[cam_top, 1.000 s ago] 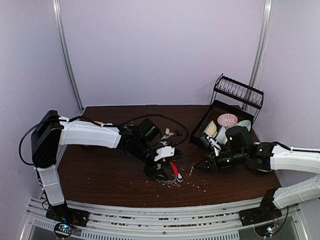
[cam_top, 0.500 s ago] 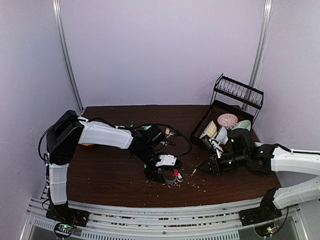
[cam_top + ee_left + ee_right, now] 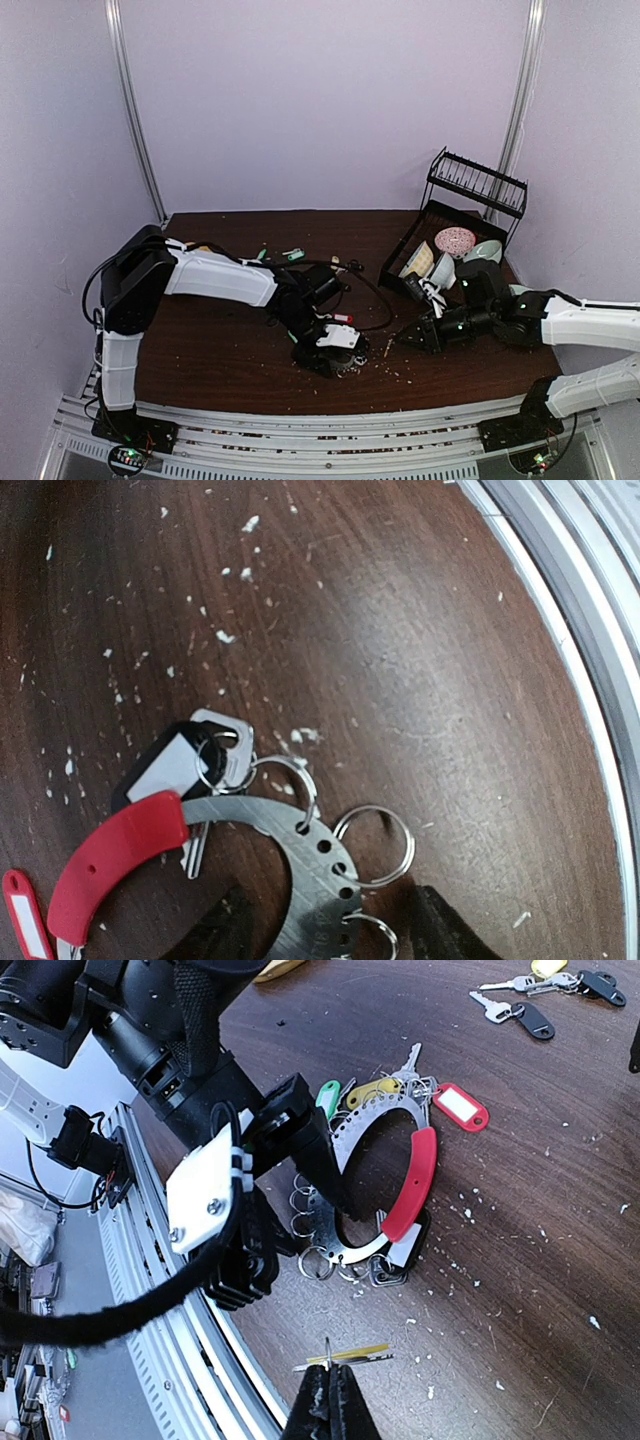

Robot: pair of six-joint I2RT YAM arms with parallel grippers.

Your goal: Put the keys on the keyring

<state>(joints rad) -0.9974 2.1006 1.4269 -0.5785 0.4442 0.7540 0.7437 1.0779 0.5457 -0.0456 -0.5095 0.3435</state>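
The keyring [image 3: 352, 1125] lies flat on the brown table: a red arc [image 3: 412, 1182] joined to a silver perforated arc [image 3: 300, 855] with several small split rings. Keys with green [image 3: 328, 1095], yellow [image 3: 372, 1090] and red [image 3: 460, 1107] tags hang on it. My left gripper [image 3: 330, 935] is open, one finger inside the loop and one outside, straddling the silver arc. In the top view it [image 3: 332, 352] covers the ring. My right gripper [image 3: 335, 1385] is shut on a small yellow-tagged key [image 3: 350, 1356], held above the table right of the ring [image 3: 388, 345].
A black dish rack [image 3: 400, 262] with a bowl [image 3: 455, 240] and cups stands at the back right. Loose black-headed keys [image 3: 520, 1015] lie behind the ring. A black cable [image 3: 372, 290] loops over the table. The metal rail [image 3: 590, 630] of the front edge is close.
My left arm has swung right and its gripper has come down over the keyring, hiding the red arc in the top view. My right gripper has shifted slightly right with the key.
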